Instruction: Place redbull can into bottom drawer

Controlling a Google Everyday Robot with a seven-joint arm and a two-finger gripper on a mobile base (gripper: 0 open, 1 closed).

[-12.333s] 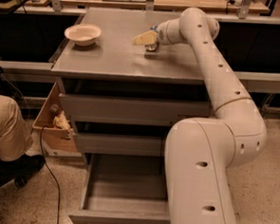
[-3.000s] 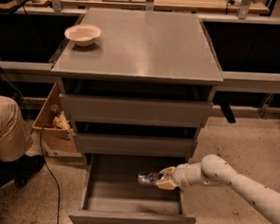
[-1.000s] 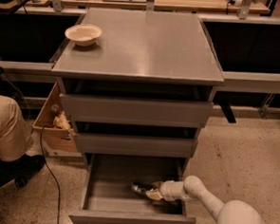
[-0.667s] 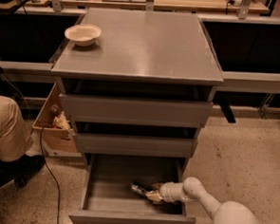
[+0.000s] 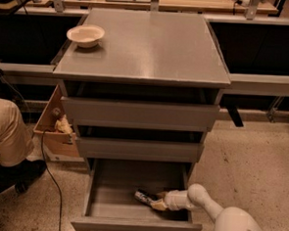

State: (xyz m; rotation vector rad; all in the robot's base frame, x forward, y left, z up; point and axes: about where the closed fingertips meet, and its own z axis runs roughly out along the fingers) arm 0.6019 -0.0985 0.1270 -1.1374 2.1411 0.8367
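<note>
The bottom drawer [image 5: 135, 226] of the grey cabinet is pulled open. The redbull can [image 5: 143, 197] lies on its side on the drawer floor, right of the middle. My gripper [image 5: 157, 202] reaches into the drawer from the right, its tan fingers at the can's right end. My white arm [image 5: 203, 202] comes in over the drawer's right front corner.
A white bowl [image 5: 85, 35] sits at the back left of the cabinet top [image 5: 149, 44]. The two upper drawers [image 5: 139, 113] are shut. A cardboard box [image 5: 55, 126] and a seated person's leg [image 5: 6, 133] are to the cabinet's left. A cable [image 5: 49, 180] runs over the floor.
The gripper has carried the can from the cabinet top down into the open bottom drawer. Over the last second it has lowered slightly, with the can now lying on the drawer floor.
</note>
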